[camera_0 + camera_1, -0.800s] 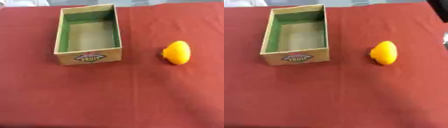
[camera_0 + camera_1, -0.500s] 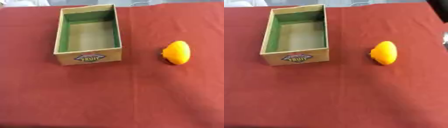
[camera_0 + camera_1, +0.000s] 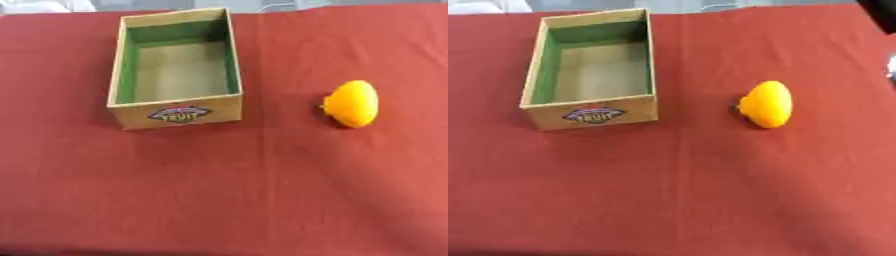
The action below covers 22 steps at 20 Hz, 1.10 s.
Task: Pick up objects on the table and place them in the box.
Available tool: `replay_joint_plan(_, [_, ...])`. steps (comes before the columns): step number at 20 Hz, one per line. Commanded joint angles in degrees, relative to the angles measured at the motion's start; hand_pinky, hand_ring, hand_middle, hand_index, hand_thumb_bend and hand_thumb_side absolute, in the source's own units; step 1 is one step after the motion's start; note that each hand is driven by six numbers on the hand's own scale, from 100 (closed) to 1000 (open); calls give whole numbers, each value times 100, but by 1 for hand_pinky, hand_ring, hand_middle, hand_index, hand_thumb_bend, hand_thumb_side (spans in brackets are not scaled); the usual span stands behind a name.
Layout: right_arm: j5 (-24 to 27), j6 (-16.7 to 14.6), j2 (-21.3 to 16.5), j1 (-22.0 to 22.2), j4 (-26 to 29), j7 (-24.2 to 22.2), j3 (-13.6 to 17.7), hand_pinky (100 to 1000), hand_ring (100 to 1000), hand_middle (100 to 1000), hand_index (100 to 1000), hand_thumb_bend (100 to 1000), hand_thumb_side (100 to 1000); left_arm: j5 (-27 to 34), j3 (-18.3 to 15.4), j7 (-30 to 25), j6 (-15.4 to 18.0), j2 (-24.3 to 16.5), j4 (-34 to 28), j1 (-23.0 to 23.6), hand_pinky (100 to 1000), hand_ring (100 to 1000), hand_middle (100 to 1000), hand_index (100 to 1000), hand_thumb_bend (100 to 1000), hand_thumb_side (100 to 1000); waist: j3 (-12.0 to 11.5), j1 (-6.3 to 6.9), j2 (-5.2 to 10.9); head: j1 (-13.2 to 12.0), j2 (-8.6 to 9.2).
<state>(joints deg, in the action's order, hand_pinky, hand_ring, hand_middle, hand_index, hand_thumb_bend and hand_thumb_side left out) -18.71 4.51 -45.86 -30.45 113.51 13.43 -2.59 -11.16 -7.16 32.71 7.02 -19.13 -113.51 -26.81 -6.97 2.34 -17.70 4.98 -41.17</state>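
While unheld, orange fruit (image 3: 352,103) beside box (image 3: 175,114)

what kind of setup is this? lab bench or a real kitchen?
Probably a staged test table, not a kitchen: a plain red cloth, one open cardboard box marked FRUIT, and a single orange-yellow fruit beside it.

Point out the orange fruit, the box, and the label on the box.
orange fruit (image 3: 353,102), left eye view, middle of its skin
box (image 3: 234,60), left eye view, right wall's rim
label (image 3: 179,114), left eye view, centre of the print
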Motion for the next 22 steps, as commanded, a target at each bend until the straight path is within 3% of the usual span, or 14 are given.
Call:
replay_joint_plan(1, [-276,253,-547,-145,108,-234,-199,792,807,763,965,100,935,-26,-14,-41,1,-123,-108,-52,600,604,691,828,137,916,10,-28,147,3,-70])
replay_joint_plan(4, [-523,502,-943,-213,38,-482,-535,799,822,796,980,100,1000,-25,5,-62,-1,-142,-108,-47,600,604,691,828,136,916,-4,-63,169,2,-103])
replay_joint_plan(10, [-825,920,-1706,-360,-309,-984,-1342,814,854,832,998,100,1000,1,60,-121,3,-142,-108,-78,600,604,691,827,135,916,-81,-110,181,67,-60])
replay_joint_plan(13, [-827,990,-1858,-452,-505,-1242,-1751,828,873,843,1000,100,1000,11,71,-141,2,-150,-108,-82,600,604,691,827,136,916,-105,-121,183,77,-52])
replay_joint_plan(19, [-1117,905,-1909,-630,-828,-1760,-2153,848,910,858,1000,359,1000,21,78,-154,3,-159,-108,-87,600,604,691,826,137,916,-117,-131,176,82,-5])
replay_joint_plan(22, [-1231,893,-1883,-664,-958,-2002,-2242,853,917,860,1000,475,924,25,79,-157,1,-159,-108,-87,600,603,691,826,136,916,-120,-125,167,90,13])
